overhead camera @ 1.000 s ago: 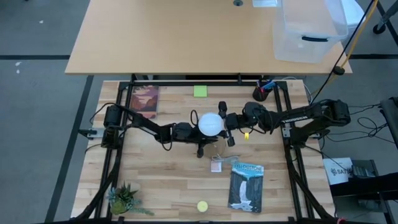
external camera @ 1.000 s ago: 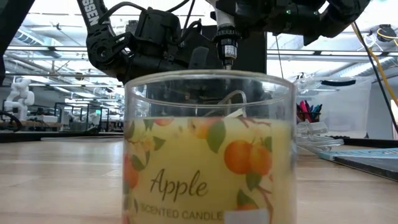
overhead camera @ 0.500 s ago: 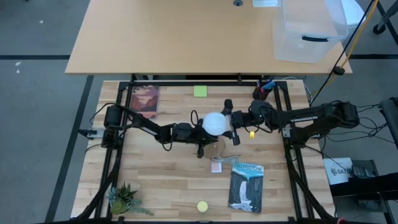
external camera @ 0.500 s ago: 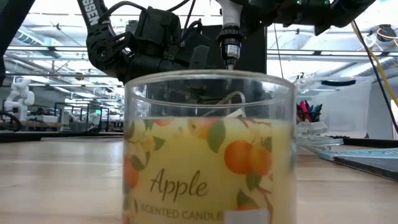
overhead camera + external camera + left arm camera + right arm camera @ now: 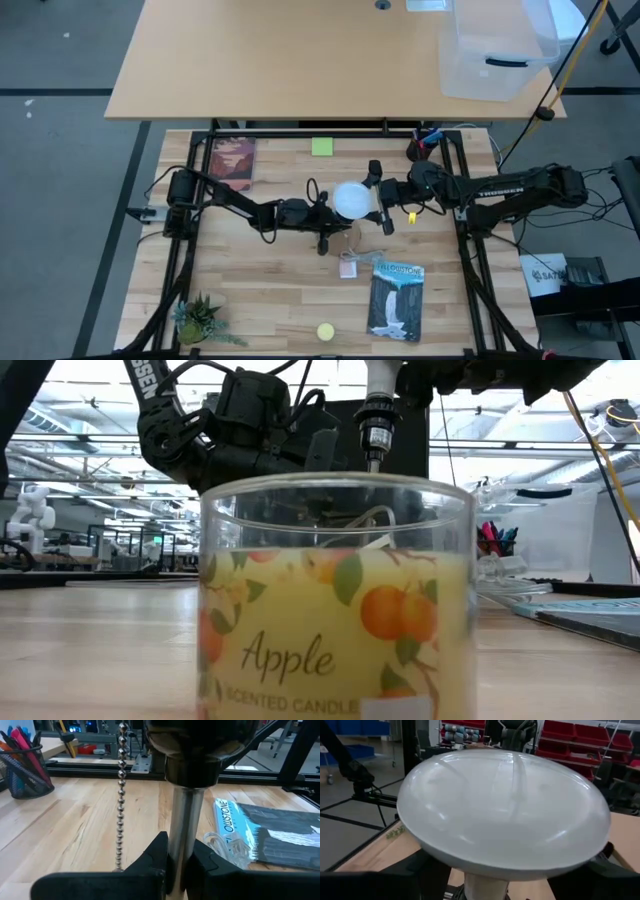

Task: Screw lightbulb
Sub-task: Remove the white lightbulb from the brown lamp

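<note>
We count two arms, one lightbulb [image 5: 351, 199], two books on the slatted table [image 5: 280, 270], one green square note [image 5: 322, 147], one potted plant [image 5: 197, 319], one pen cup [image 5: 420, 148], and one "Apple" scented candle jar [image 5: 337, 600] filling the low view.

Lightbulb: mid-table, raised above the surface, between the two grippers. In the low view its grey screw neck [image 5: 377, 435] points straight down, so its long axis is vertical, globe on top.

Right gripper [image 5: 380, 197]: at the bulb's right side. Its fingers [image 5: 374, 172] straddle the globe, spread wide around it; in the right wrist view the white globe [image 5: 503, 815] fills the space between them. We cannot tell whether the pads touch the glass.

Left gripper [image 5: 175, 865]: just left of and beneath the bulb, jaws pinched on a slim upright metal stem [image 5: 184, 830] carrying a dark socket housing [image 5: 197, 745]. A bead chain [image 5: 120, 795] hangs beside the stem.
</note>
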